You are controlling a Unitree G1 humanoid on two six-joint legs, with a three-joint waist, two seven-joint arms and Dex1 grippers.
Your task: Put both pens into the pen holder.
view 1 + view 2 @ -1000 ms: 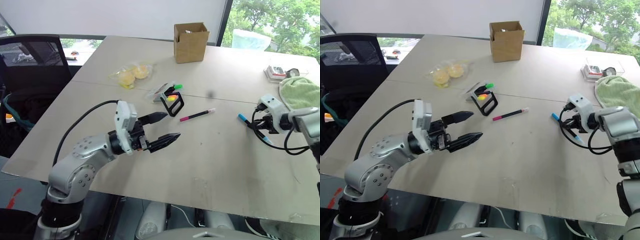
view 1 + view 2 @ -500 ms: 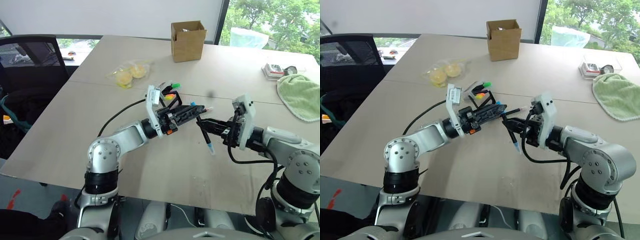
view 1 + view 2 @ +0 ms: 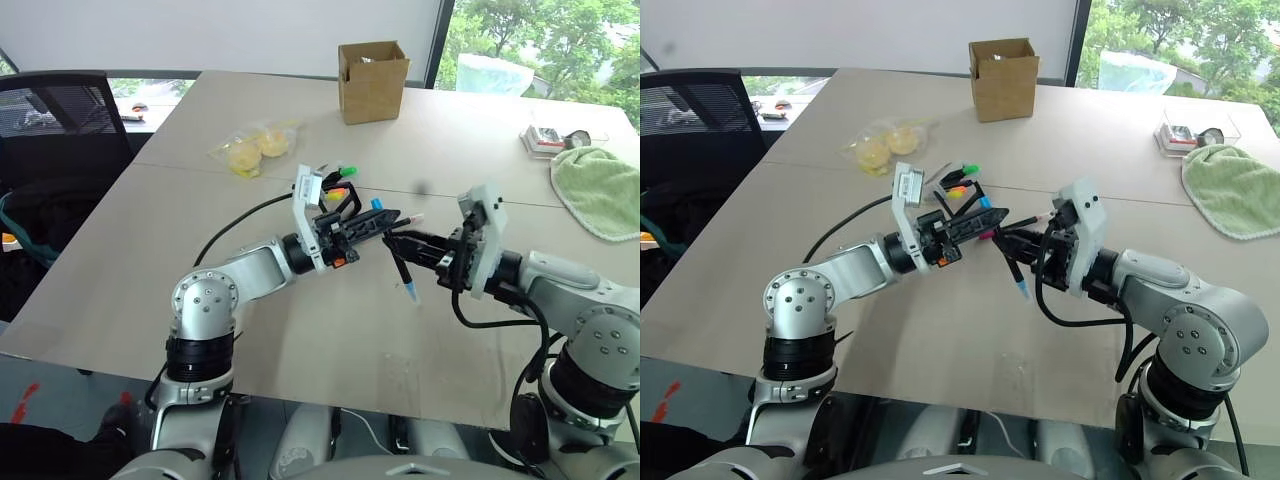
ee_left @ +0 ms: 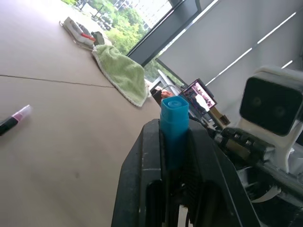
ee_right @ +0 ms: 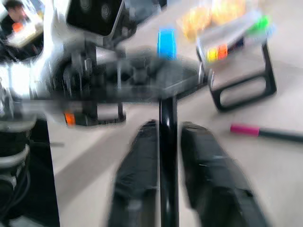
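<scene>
Left pincer (image 3: 385, 219): hanging above the middle of the desk (image 3: 300, 330), its fingers pressed tight onto the blue-ended pen (image 3: 398, 256) near that pen's upper cap, which is poking out past the fingertips (image 4: 174, 124).
Right pincer (image 3: 400, 243): facing the left one, tips nearly meeting it; its fingers are sitting parted on either side of the same pen's black barrel (image 5: 166, 142), and contact cannot be told.
Blue-ended pen: hanging between the two pincers, clear of the desk, tilted with its lower blue tip pointing down toward the desk.
Pink-ended pen (image 3: 1025, 221): lying flat on the desk just behind the pincers, mostly hidden by them.
Pen holder (image 3: 962, 187): lying on the desk behind the left pincer, green and orange marker tips showing.
Cardboard box (image 3: 373, 81): standing at the far side of the desk.
Green cloth (image 3: 598, 190): lying at the right edge.
</scene>
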